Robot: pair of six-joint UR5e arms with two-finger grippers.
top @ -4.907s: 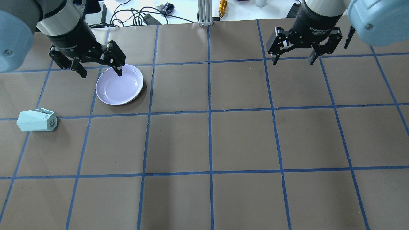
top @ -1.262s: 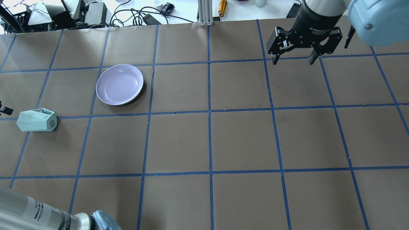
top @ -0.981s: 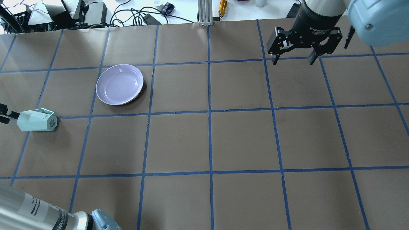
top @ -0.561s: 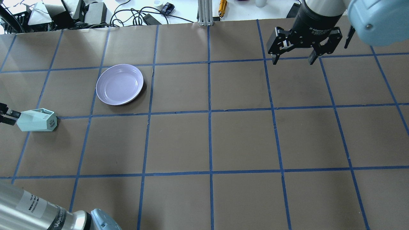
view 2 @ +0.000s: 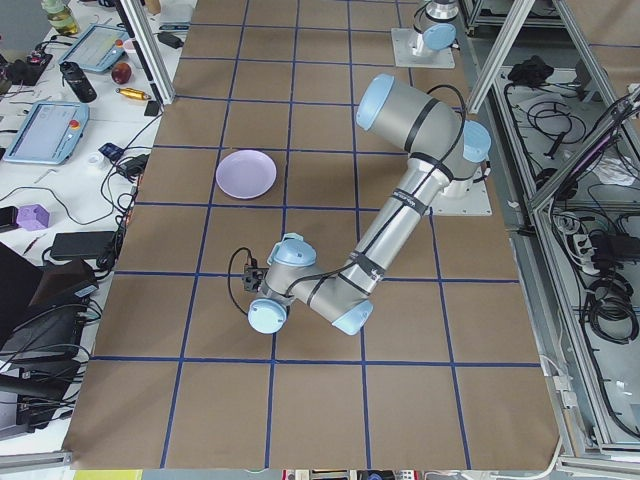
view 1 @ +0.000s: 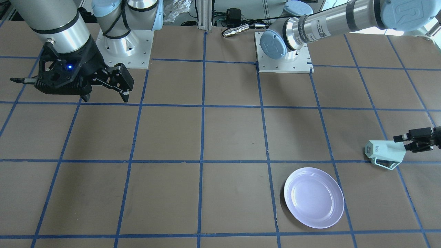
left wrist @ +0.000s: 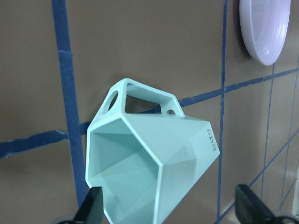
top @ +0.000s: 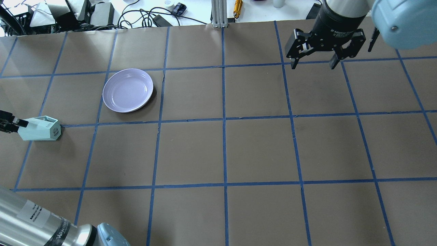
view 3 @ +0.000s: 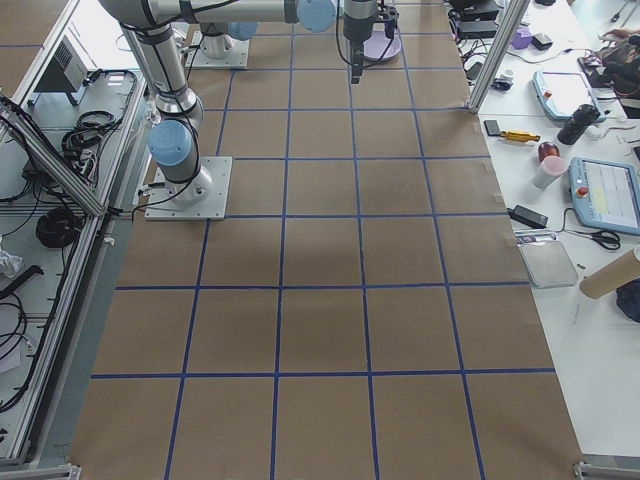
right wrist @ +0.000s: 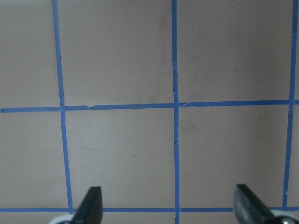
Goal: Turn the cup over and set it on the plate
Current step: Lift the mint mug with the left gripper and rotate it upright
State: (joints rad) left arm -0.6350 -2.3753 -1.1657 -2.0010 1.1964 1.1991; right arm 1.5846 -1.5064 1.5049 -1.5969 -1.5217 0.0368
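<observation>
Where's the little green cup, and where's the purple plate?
cup [top: 38, 131], overhead view, on its pale side wall as it lies tipped over.
plate [top: 128, 90], overhead view, on its bare middle.

The left pincer is no longer hanging over the plate. It is coming in low from the tabletop's left edge, jaws spread, and is closing on the cup, now reaching its open end with one finger, the other above its outer wall.
</observation>
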